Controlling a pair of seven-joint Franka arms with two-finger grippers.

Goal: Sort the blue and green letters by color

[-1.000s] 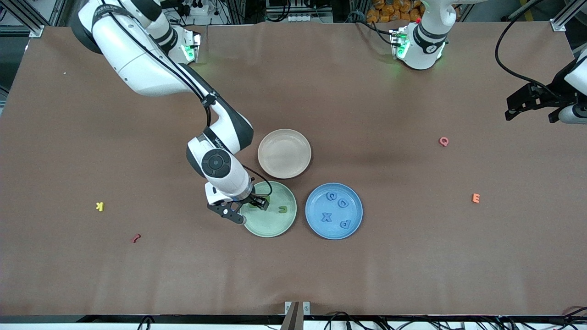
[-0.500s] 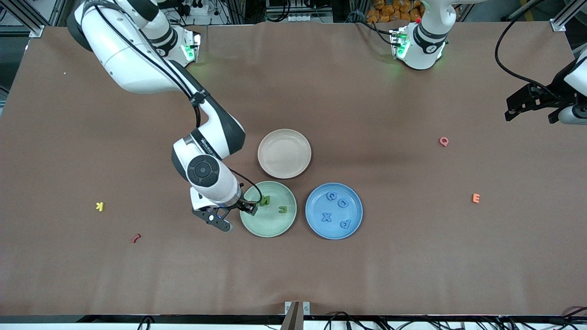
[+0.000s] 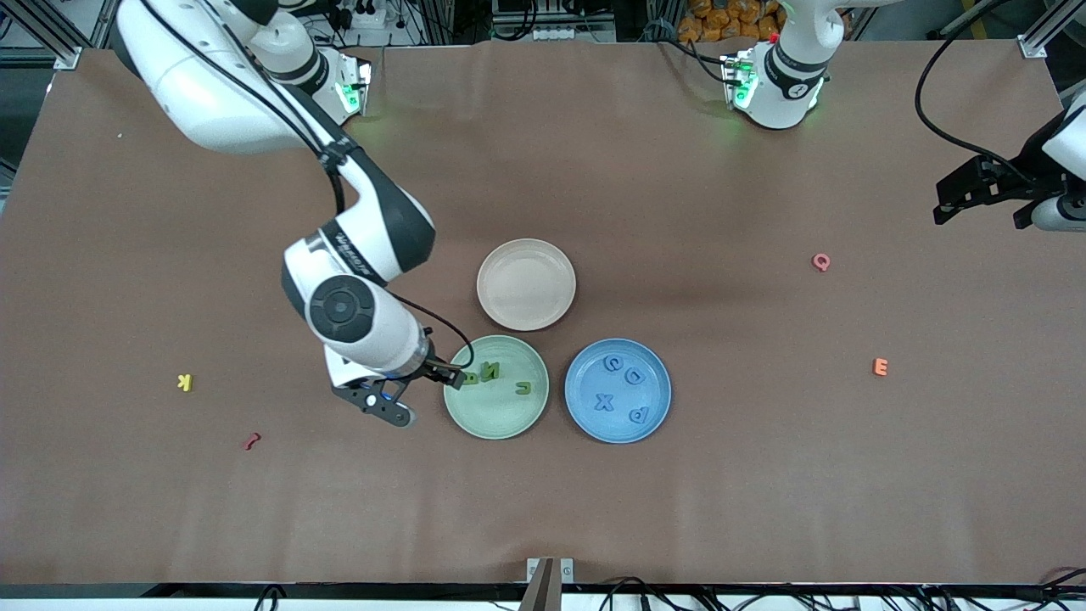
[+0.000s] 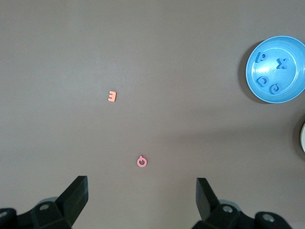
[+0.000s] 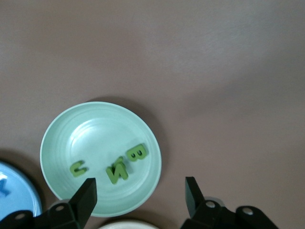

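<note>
Now right end effector (image 3: 424, 382) beside green plate (image 3: 509, 416)

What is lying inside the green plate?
Three green letters lie in the green plate: B, N and a u. Nothing covers the plate; no fourth green letter shows.

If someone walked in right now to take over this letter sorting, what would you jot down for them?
Right hand: open, empty, at the edge of the pale green plate toward the right arm's end of the table.
Left hand: open, empty, waiting above the table near the pink foam Q and orange foam E.
Done: four blue foam letters lie in the blue plate. Three green foam letters lie in the green plate.
Left: a fourth green letter is not in view, so check for it. The beige plate is empty; the yellow K and dark red squiggle lie on the table.
</note>
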